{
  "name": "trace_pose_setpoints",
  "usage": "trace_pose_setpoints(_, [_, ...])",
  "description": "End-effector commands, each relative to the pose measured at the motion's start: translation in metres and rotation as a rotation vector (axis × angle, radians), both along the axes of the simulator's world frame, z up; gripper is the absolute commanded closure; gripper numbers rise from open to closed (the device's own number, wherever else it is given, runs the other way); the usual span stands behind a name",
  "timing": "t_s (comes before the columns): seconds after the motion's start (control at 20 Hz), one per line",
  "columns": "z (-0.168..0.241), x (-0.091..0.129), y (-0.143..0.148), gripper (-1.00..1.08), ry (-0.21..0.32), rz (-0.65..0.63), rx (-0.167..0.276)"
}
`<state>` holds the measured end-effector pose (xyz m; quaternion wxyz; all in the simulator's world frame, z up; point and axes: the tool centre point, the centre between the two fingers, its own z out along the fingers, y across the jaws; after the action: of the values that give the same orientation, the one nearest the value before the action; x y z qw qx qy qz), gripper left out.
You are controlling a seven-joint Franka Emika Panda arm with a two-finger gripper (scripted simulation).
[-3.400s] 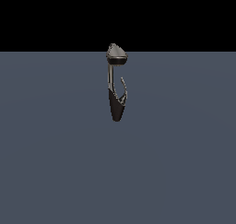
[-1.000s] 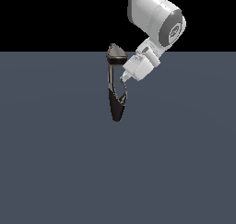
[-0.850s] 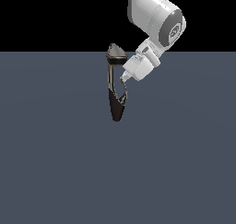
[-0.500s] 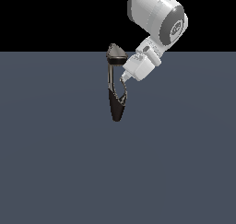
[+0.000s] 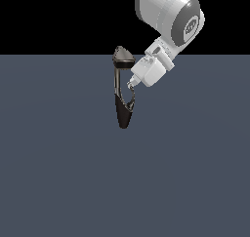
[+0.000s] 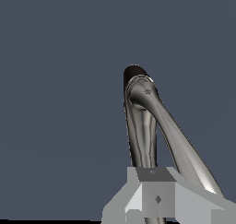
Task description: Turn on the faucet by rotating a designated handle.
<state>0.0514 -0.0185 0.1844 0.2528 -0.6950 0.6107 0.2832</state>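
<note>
The faucet (image 5: 118,87) stands upright on the flat grey floor, with a cone-shaped grey-and-black head (image 5: 123,56) on a thin stem and a dark tapered body (image 5: 123,115). The handle (image 5: 132,99) is a thin curved silvery lever on the side toward the exterior view's right. My gripper (image 5: 132,83) comes down from the upper right, and its tip touches the top end of the handle. In the wrist view the grey fingers (image 6: 156,197) sit close together with no gap, in front of two silvery tubes of the faucet (image 6: 140,126). I cannot tell which tube is the handle there.
The floor (image 5: 58,172) is a plain dark grey-blue surface with nothing else on it. The large white arm link (image 5: 168,14) hangs above and to the exterior view's right of the faucet, against a black background.
The arm was absent 3.4 s ago and now reaches the handle's top. Over the last second its upper link shifted slightly right; the gripper tip stayed at the handle, which hardly moved.
</note>
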Motion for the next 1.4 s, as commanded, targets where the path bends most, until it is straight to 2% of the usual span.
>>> trace_pose_setpoints(0.0, [0.004, -0.008, 0.004, 1.08, 0.005, 0.01, 0.006])
trace_pose_setpoints(0.05, [0.001, -0.002, 0.0, 1.08, 0.0, 0.0, 0.0])
trace_pose_setpoints(0.8, [-0.012, -0.054, -0.018, 1.08, 0.005, 0.009, 0.006])
trace_pose_setpoints(0.85, [-0.012, -0.054, -0.018, 1.08, 0.005, 0.009, 0.006])
trace_pose_setpoints(0.9, [-0.003, -0.044, -0.011, 1.08, -0.016, 0.017, 0.005])
trace_pose_setpoints(1.35, [-0.048, -0.066, -0.056, 1.08, 0.005, 0.01, 0.006])
